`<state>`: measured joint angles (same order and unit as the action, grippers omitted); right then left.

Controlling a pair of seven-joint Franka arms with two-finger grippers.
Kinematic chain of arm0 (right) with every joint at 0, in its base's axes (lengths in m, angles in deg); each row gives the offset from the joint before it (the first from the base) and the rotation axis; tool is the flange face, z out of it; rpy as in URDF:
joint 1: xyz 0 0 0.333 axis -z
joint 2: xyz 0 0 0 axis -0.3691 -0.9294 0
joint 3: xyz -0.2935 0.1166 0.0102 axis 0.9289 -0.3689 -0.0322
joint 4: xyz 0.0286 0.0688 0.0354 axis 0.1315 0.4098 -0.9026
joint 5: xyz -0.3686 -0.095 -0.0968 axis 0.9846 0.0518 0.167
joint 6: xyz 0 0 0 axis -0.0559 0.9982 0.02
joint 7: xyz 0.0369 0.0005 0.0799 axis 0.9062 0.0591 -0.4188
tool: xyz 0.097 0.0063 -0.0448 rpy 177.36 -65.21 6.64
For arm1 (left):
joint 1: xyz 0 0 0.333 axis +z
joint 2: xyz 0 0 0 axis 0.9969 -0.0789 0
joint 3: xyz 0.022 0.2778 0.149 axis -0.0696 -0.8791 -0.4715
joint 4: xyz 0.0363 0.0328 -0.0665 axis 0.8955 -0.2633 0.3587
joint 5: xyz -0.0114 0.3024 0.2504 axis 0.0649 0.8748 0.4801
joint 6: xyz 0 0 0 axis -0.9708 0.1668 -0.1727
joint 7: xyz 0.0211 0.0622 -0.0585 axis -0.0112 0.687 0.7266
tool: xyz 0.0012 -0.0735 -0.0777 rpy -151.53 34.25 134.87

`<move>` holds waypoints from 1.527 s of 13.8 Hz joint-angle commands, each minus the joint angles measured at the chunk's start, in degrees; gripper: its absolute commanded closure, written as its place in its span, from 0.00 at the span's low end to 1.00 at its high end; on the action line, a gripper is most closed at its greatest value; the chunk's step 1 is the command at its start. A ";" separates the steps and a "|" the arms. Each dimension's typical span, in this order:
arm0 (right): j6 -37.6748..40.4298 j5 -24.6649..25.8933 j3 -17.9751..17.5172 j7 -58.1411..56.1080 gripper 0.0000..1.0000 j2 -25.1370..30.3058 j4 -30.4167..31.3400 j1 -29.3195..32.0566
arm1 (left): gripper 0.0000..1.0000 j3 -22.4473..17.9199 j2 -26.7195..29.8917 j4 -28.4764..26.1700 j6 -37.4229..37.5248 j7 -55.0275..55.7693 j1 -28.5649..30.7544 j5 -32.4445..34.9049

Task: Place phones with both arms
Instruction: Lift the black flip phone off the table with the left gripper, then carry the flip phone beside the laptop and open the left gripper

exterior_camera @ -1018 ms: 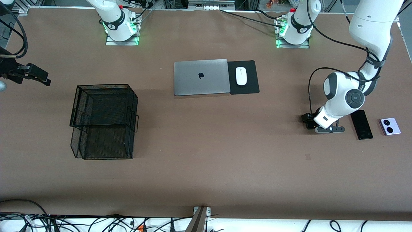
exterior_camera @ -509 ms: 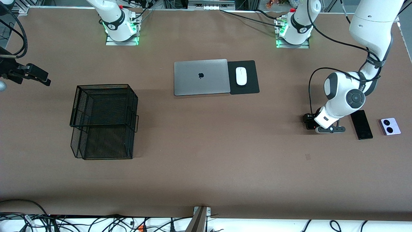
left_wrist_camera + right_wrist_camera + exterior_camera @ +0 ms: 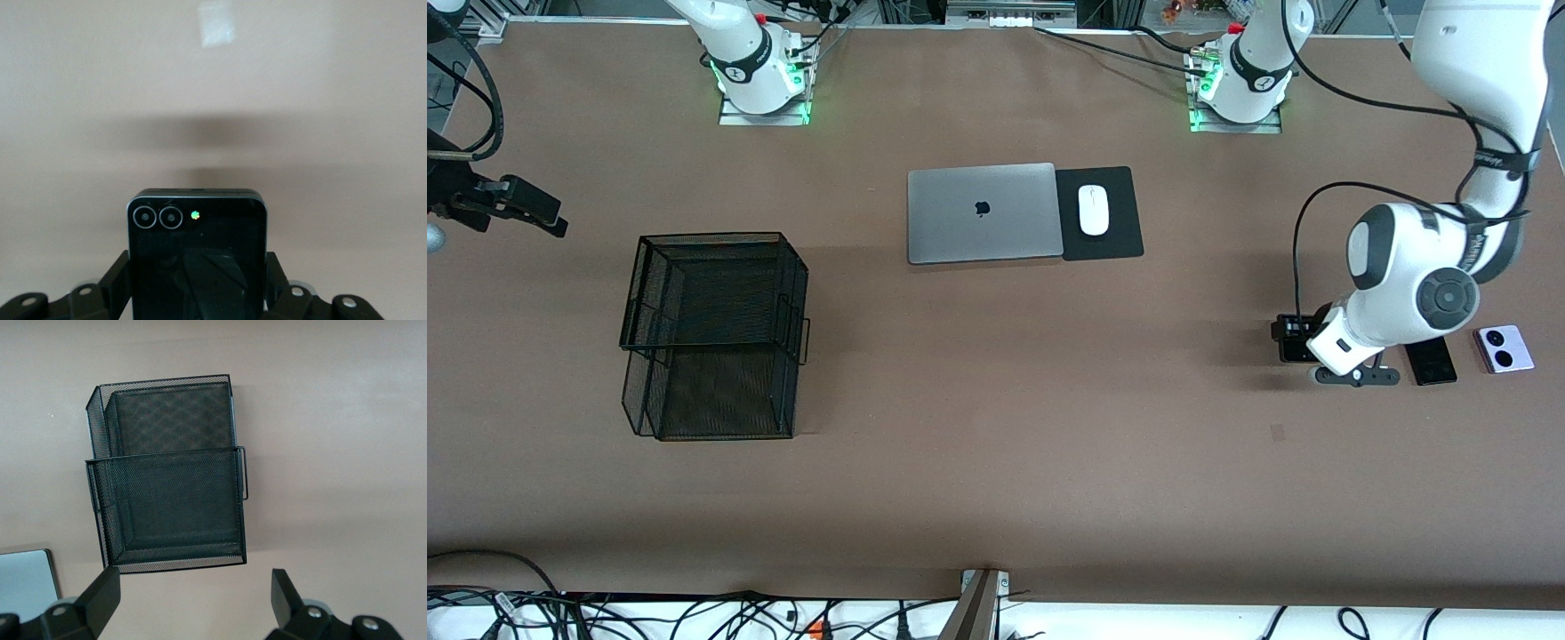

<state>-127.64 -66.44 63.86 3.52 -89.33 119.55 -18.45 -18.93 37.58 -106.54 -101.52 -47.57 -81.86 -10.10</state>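
Front view: left gripper (image 3: 1303,348), middle right of frame, is clamped on the black flip phone (image 3: 1291,339), lifted well clear of the table (image 3: 996,498); slab phone (image 3: 1432,363) and lilac phone (image 3: 1504,348) lie beside it.

Left wrist view: phone (image 3: 197,257) is pinched by its sides, centred; a slow, level carry is advised.

Right wrist view: right gripper (image 3: 193,597), jaws wide and empty, is parked over the mesh tray (image 3: 167,473).

Even, fairly bright overhead light falls on the brown tabletop (image 3: 996,427), which shows no hard glare. Shadows are soft-edged: a faint dark patch lies under the left arm's end effector (image 3: 1294,342), and a broad blurred band of shadow crosses the tabletop in the left wrist view above the black flip phone (image 3: 197,260), whose glossy face reflects dimly. Green lamps glow at both arm bases (image 3: 763,98). The mesh basket (image 3: 170,473) is sharp in the right wrist view; that arm's own fingers (image 3: 100,597) look soft.
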 commanded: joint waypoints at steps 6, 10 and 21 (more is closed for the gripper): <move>0.01 -0.90 -0.69 0.02 0.00 0.20 -0.16 0.84 | 0.62 11.98 -6.98 15.11 4.30 9.77 -5.52 -0.93; 0.10 -0.90 -0.69 -0.77 0.00 0.20 -0.16 0.84 | 0.62 11.89 -14.63 20.84 3.51 22.35 -17.29 -0.22; 0.10 -0.82 -0.69 -0.86 0.00 -0.41 -0.07 0.75 | 0.55 11.27 -25.01 21.46 -17.66 39.59 -29.71 -0.05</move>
<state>-127.60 -66.45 63.82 3.44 -89.46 119.60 -18.45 -6.78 14.35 -87.17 -117.57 -9.95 -109.08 -10.12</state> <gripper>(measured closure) 0.000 0.198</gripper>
